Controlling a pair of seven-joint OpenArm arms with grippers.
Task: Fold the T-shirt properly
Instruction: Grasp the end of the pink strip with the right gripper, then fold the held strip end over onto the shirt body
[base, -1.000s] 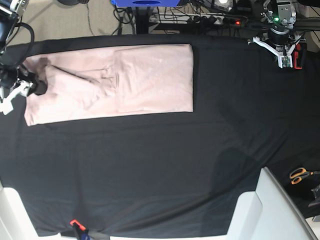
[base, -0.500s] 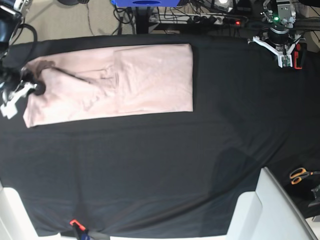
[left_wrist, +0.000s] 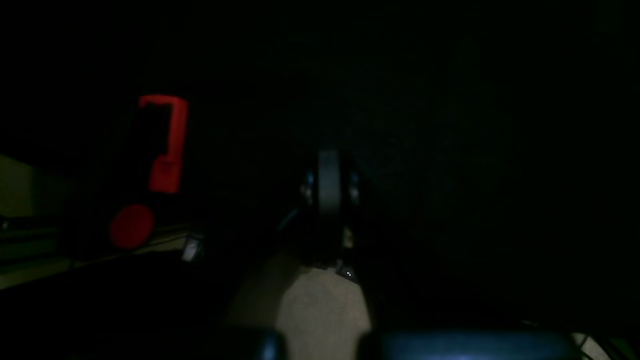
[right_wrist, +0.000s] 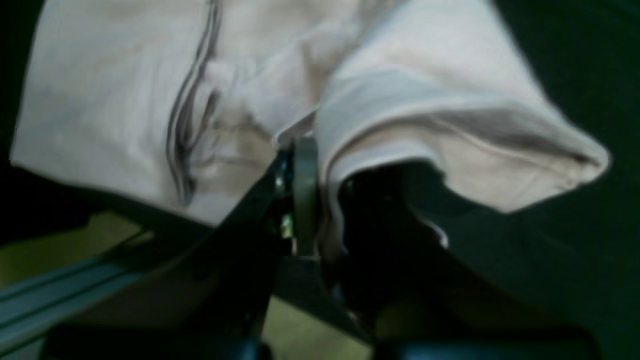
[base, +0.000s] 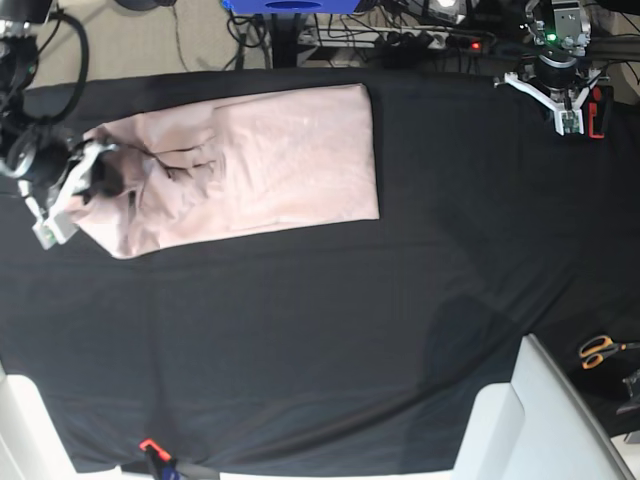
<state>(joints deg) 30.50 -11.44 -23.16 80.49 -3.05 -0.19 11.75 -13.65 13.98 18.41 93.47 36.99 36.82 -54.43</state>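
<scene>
Pinching the left end of the pale pink T-shirt (base: 250, 165), the right gripper (base: 72, 190) lifts that edge off the black table cover (base: 330, 330). The shirt lies folded lengthwise at the far left. The left gripper (base: 566, 118) hangs closed at the far right corner, holding nothing.

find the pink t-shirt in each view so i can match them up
Base: the T-shirt lies on the upper left of the black table cover, its left end bunched at the right claw.
Right wrist: the shirt fills the top, a fold pinched in that claw.
Left wrist: not in it.
Shared landmark: the right claw.
</scene>
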